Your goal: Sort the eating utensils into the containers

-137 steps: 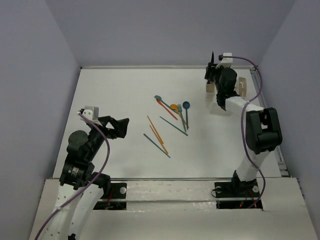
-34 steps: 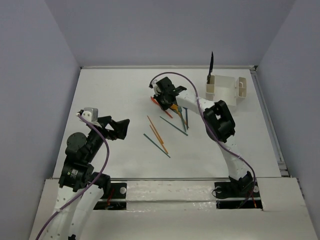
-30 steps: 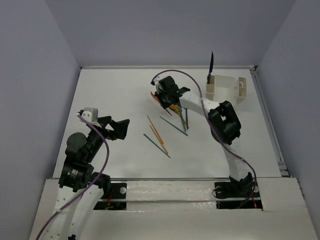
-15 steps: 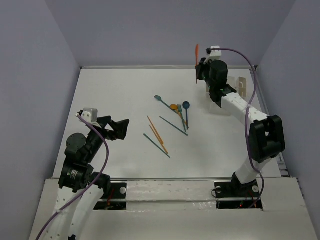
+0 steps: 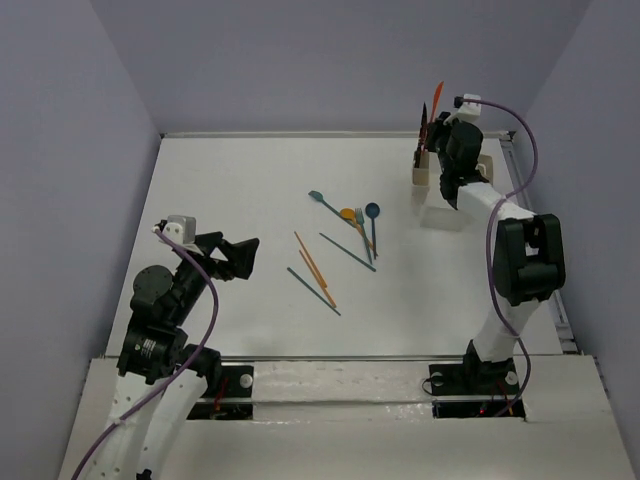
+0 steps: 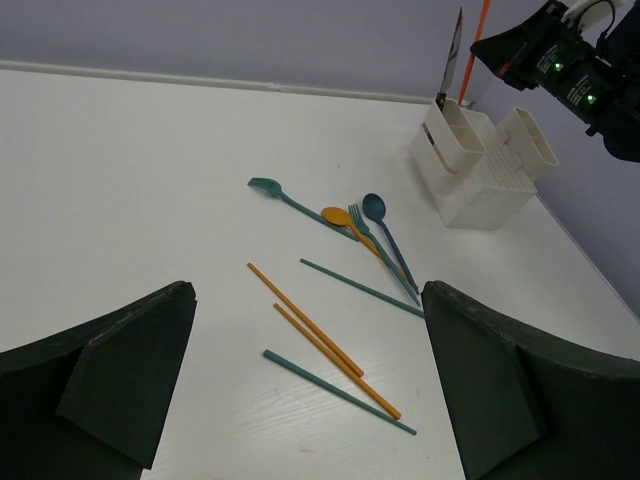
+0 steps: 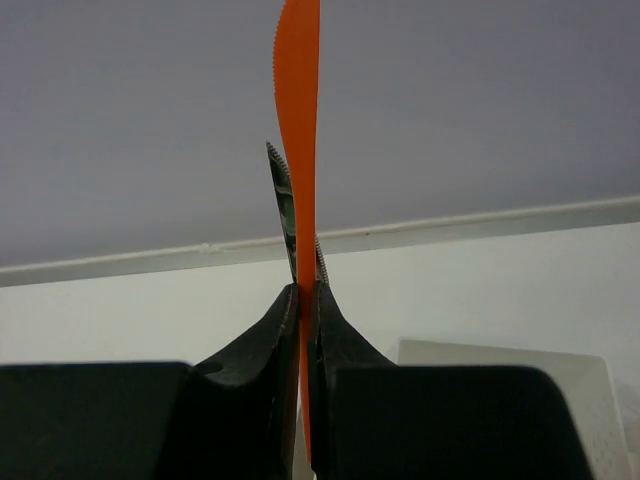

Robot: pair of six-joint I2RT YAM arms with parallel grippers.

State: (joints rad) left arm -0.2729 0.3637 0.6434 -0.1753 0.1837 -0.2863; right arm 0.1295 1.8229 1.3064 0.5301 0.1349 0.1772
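Observation:
My right gripper (image 5: 446,125) is shut on an upright orange knife (image 7: 298,120) at the white caddy's (image 5: 447,205) left end cup (image 6: 452,140). The knife's lower end reaches down to that cup's mouth. A grey-bladed knife (image 5: 424,122) stands in the same cup, just behind the orange one (image 6: 483,35). On the table lie a teal spoon (image 5: 318,197), an orange spoon (image 5: 347,213), a fork (image 5: 359,216), a blue spoon (image 5: 372,210), two orange chopsticks (image 5: 312,262) and two teal chopsticks (image 5: 313,291). My left gripper (image 5: 248,255) hangs open and empty left of them.
The caddy (image 6: 485,185) stands at the table's back right, close to the right rail (image 5: 535,240). The back wall rises right behind it. The loose utensils (image 6: 350,225) lie spread between the two arms, mid-table.
My right gripper lifted the orange knife from the utensil pile and carried it right, to the caddy's left end cup. The left arm has stayed still.

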